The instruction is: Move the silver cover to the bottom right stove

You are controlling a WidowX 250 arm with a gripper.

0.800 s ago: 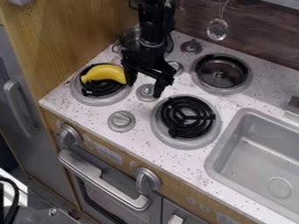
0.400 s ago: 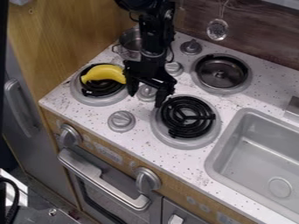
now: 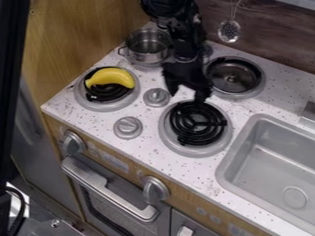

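Observation:
My gripper [image 3: 187, 97] hangs open, fingers pointing down, in front of the upper edge of the bottom right stove burner [image 3: 197, 123]. The silver cover [image 3: 232, 77], round and shiny with a small knob in its middle, lies on the top right burner, to the right of the gripper and apart from its fingers. Black coils show on the bottom right burner, with nothing lying on them.
A yellow banana [image 3: 111, 77] lies on the left burner. Behind it stands a silver pot [image 3: 148, 46]. Knobs [image 3: 128, 127] rise between the burners. The grey sink [image 3: 277, 161] is at right, and a strainer [image 3: 229, 31] hangs at the back.
The gripper has moved right, from between the banana and bottom right burner toward the cover. More of the pot shows. A dark shape has spread in along the left edge.

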